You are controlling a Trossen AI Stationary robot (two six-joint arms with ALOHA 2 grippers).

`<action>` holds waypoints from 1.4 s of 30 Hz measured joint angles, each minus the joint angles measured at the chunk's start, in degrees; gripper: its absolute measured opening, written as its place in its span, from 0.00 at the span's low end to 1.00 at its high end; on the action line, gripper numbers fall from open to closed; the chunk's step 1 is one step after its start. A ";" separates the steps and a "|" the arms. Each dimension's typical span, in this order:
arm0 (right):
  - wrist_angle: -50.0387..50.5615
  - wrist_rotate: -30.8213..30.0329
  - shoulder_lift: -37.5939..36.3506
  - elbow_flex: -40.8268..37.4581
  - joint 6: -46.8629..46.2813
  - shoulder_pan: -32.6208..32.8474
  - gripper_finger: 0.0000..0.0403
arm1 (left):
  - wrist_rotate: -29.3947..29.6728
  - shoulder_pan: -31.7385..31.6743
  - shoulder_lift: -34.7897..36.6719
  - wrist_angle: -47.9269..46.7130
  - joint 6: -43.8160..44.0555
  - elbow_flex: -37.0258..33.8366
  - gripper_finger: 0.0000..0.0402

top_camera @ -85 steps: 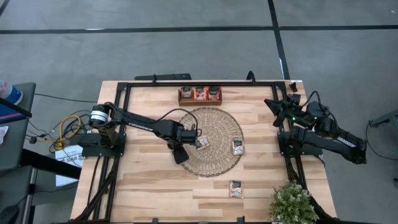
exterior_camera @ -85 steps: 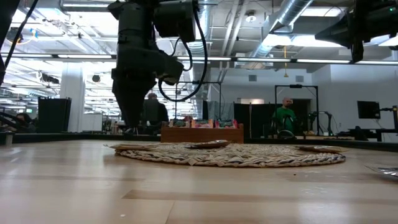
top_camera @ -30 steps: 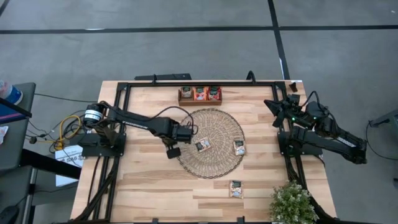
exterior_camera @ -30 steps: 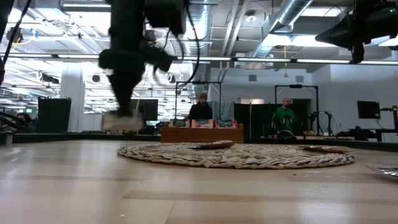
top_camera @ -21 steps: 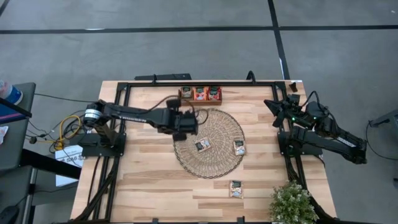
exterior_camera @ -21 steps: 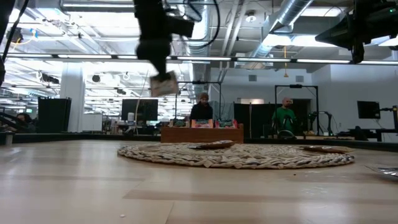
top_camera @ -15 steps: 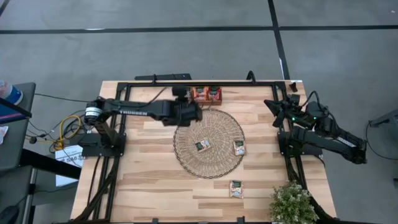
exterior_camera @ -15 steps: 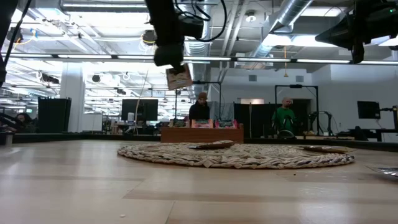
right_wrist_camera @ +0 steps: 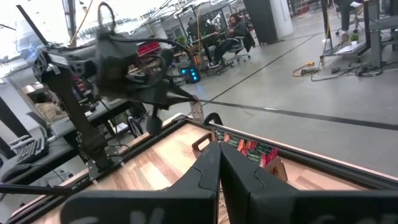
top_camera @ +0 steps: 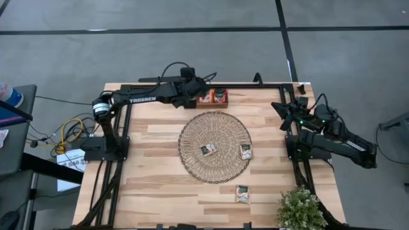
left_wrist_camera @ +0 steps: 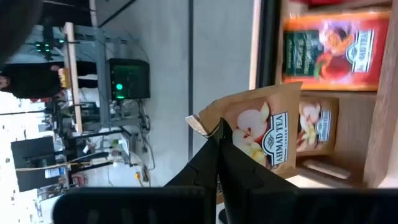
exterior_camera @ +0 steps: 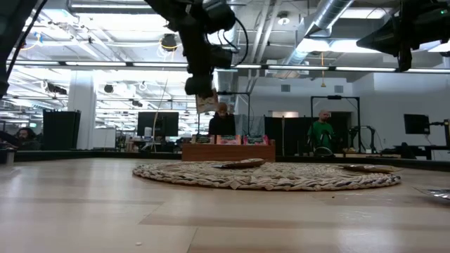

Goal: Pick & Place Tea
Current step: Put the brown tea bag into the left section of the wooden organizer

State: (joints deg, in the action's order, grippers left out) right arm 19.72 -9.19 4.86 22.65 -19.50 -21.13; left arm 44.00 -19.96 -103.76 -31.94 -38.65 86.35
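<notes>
My left gripper (top_camera: 192, 94) is shut on a pale tan tea sachet (left_wrist_camera: 261, 134) in the air over the left end of the brown wooden tray (top_camera: 206, 101) at the table's far edge. In the low view the sachet (exterior_camera: 205, 104) hangs under the gripper (exterior_camera: 200, 86). The tray holds an orange sachet (left_wrist_camera: 329, 50), a red one (top_camera: 220, 96) and a pale one (left_wrist_camera: 317, 127). Two sachets (top_camera: 208, 149) (top_camera: 245, 151) lie flat on the round woven mat (top_camera: 214, 128), and one (top_camera: 242, 193) lies on the table nearer the front. My right gripper (right_wrist_camera: 219, 152) waits shut at the table's right edge. My left gripper pinches the sachet's edge near one corner (left_wrist_camera: 211, 127) between its two fingers. The fingers slant down toward the table's far edge. The sachet hangs below them, lifted clear, above the tray.
A potted plant (top_camera: 300, 209) stands at the near right corner. A black frame rail (top_camera: 204, 85) runs along the far edge behind the tray. Bare wood lies left of the mat and along the front. People stand in the room beyond the table (exterior_camera: 322, 130).
My left gripper has swung from the mat's left rim toward the table's far edge, rising and rolling its wrist, now shut on the sachet. The sachet has gone from lying at the mat's left rim to hanging over the tray's left end.
</notes>
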 joint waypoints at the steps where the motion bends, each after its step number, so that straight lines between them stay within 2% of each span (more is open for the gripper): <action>1: -0.04 -0.03 -0.02 0.00 -0.01 0.01 0.00 | -0.15 -0.30 -0.55 0.25 -0.86 0.00 0.00; 7: 0.51 -0.22 -0.02 0.00 0.41 0.02 0.00 | -3.42 -0.72 -4.28 1.25 -1.58 0.00 0.00; 15: 1.30 -0.20 -0.02 0.00 0.43 0.01 0.00 | -1.83 -1.47 -9.84 2.40 -1.89 -0.09 0.00; 22: 1.30 -0.22 -0.01 0.00 0.44 0.01 0.00 | -0.84 -3.34 -9.05 2.62 -0.73 -0.05 0.00; 26: 1.30 -0.25 -0.01 0.00 0.43 0.01 0.00 | -3.65 -4.11 -9.05 1.61 0.57 -0.48 0.00; 29: 1.30 -0.26 -0.01 0.00 0.45 0.01 0.00 | -2.86 -4.09 -9.06 1.90 1.09 -2.00 0.00; 42: 1.28 -1.47 -0.01 0.00 0.45 0.01 0.00 | -5.76 -4.59 -9.14 5.10 1.04 -5.24 0.00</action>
State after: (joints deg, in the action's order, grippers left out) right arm 20.99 -10.66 4.86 22.65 -19.05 -21.12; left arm 38.24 -24.56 -112.90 -26.84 -37.61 81.11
